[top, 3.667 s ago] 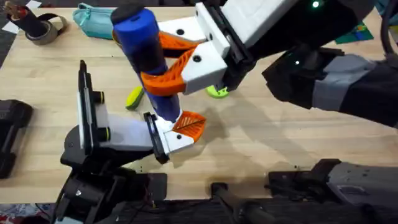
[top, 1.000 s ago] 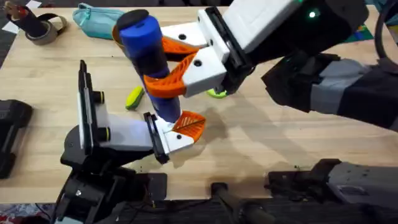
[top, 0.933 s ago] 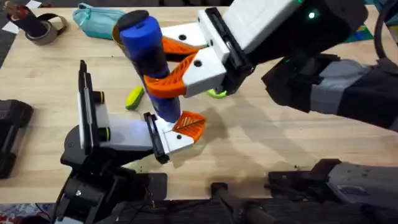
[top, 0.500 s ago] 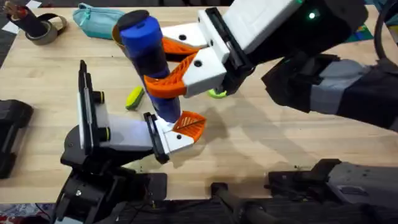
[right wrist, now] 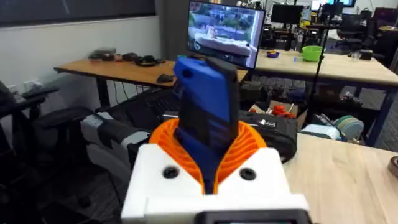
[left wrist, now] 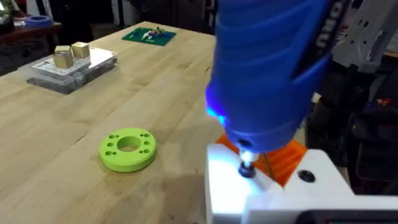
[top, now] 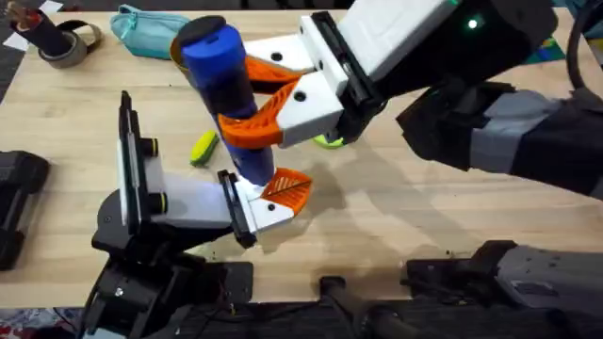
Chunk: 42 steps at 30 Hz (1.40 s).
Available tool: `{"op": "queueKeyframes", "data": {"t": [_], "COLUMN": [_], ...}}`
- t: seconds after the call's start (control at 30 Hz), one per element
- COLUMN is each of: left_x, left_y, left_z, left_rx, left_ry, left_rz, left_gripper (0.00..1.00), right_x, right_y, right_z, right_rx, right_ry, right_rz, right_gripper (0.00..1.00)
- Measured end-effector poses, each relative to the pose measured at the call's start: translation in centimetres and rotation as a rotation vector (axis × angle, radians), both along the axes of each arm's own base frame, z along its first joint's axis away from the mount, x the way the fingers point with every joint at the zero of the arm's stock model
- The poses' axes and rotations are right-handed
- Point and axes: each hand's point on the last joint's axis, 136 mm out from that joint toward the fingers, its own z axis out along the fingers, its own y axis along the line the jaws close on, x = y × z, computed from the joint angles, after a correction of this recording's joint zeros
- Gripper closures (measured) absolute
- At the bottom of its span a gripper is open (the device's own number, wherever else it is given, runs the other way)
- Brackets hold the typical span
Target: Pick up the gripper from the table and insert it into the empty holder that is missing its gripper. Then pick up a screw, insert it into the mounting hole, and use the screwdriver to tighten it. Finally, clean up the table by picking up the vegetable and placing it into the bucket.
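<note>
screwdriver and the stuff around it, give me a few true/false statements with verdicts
1. The right gripper is shut on the screwdriver. True.
2. The screwdriver lies flat on the table. False: it stands roughly upright, tip down on the gripper in the holder.
3. The vegetable is in the bucket. False: it lies on the table.
4. A green disc lies on the table beyond the screwdriver tip. True.

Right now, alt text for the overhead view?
The right hand, orange pads on white fingers, grips a blue screwdriver upright, its tip down on the small orange gripper seated at the end of the white holder. On the wooden table behind lie a toy corn, a green disc and a teal pouch.
</note>
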Motion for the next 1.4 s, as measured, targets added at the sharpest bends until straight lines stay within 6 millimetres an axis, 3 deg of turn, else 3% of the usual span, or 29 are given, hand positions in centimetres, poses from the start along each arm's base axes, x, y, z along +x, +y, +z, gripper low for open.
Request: {"op": "queueKeyframes", "data": {"t": [1.4], "left_x": [0.02], "left_y": [0.01], "left_z": [0.0], "left_rx": [-0.003], "left_ry": [0.006], "left_rz": [0.002], "left_gripper": [0.981], "right_x": [0.03], "right_y": [-0.07], "right_z": [-0.25], "right_rx": [0.027], "right_ry": [-0.005], "right_rz": [-0.027], "right_gripper": [0.949]}}
